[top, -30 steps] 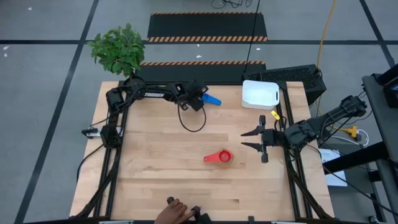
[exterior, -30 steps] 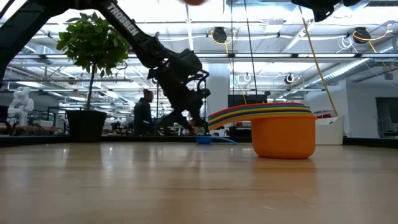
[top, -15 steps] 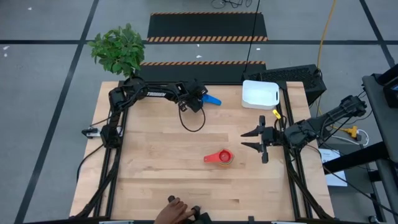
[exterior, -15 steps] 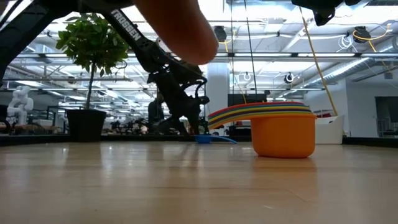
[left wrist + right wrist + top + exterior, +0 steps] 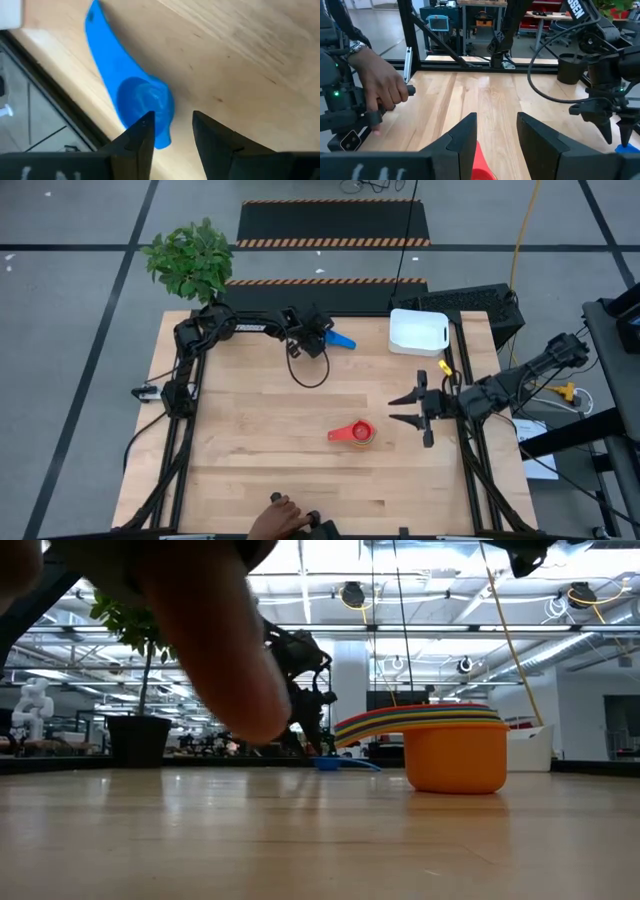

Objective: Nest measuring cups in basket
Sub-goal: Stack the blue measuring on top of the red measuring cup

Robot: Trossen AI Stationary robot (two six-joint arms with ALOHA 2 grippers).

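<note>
The left gripper [image 5: 322,340] hangs low over the far edge of the tabletop [image 5: 260,420], its fingers [image 5: 142,132] spread a little with a clear gap between them; in the left wrist view a blue measuring cup [image 5: 131,95] lies on the wood just ahead of them, its bowl right by the tip of one finger, not between the two, its flat handle running away along the tabletop's edge; nothing is pinched. From above that same cup shows as a blue shape just beside the gripper, toward the basket [image 5: 418,331]. The right gripper [image 5: 412,408] hovers at the right side of the tabletop, fingers spread and holding nothing, pointing toward the nested stack of cups [image 5: 355,434], which stands near the middle of the tabletop, well apart from the basket; the right wrist view shows only a red part of it low between that gripper's fingers.

Counted: one stack, with an orange bowl at the bottom in the low view and a fan of coloured handles above it, yellow, red, green and blue bands visible though the exact number of layers cannot be told; one loose blue cup; one white basket at the far right corner, with nothing showing inside it; one potted plant [image 5: 190,260] at the far left corner; a person's hand [image 5: 275,521] at the near edge, and a blurred finger [image 5: 200,650] close across the low view.

Writing: white letters on the arm read "TROSSEN", seen only in part.
</note>
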